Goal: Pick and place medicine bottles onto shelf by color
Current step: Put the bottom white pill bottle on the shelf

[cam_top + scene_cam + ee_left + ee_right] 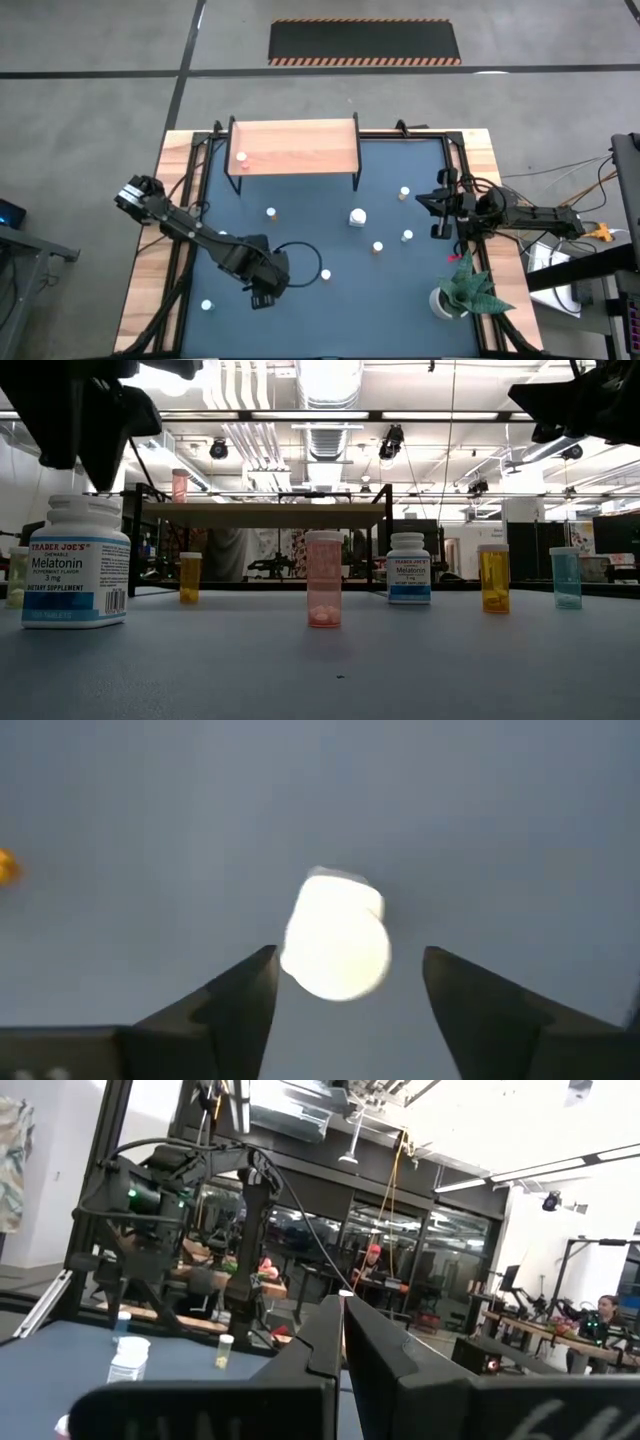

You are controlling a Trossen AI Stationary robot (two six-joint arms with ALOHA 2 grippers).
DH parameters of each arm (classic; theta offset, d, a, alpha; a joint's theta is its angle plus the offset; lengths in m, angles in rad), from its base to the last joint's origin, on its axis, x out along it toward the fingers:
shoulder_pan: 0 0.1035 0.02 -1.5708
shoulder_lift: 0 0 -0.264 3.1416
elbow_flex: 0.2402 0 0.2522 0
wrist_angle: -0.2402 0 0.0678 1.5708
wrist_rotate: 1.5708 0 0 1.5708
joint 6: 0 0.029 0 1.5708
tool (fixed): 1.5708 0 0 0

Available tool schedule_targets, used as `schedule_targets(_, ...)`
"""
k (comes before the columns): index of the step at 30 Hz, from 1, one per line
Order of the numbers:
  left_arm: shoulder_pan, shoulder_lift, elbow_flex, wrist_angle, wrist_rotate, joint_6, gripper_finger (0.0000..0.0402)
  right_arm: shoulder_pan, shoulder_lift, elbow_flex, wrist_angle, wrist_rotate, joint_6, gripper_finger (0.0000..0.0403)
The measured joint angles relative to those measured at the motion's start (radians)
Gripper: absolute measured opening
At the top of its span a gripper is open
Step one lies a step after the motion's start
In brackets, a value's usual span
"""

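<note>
- The left gripper (345,1010) is hovering over the mat's near-left part, its fingers (235,1005) standing apart on either side of a white-capped bottle (337,935) seen from above, not gripping it.
- The right gripper (440,212) is waiting at the table's right side, its fingers pressed together, holding nothing.
- The shelf (295,147) is standing at the far edge, carrying 1 bottle (241,157) at its left end.
- Several other bottles are standing scattered on the dark mat (330,310), including a large white Melatonin bottle (76,563) in the low view.
</note>
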Motion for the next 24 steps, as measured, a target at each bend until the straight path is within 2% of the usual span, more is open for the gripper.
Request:
schedule_targets(3, 0.000, 0.000, -0.004, 0.009, -0.031, 0.027, 0.0252, 0.000, 0.000, 0.000, -0.003, 0.000, -0.001, 0.0009)
schedule_targets(8, 0.000, 0.000, -0.046, 0.075, -0.004, 0.034, 0.0259, 0.000, 0.000, 0.000, -0.003, 0.000, -0.002, 0.0009)
schedule_targets(20, 0.000, 0.036, -0.068, 0.085, 0.011, 0.061, 0.0257, 0.000, 0.000, 0.000, -0.004, 0.000, -0.002, 0.0009)
schedule_targets(24, -0.001, 0.046, -0.068, 0.086, 0.012, 0.062, 0.0240, 0.000, 0.000, 0.000, -0.004, 0.000, -0.003, 0.0009)
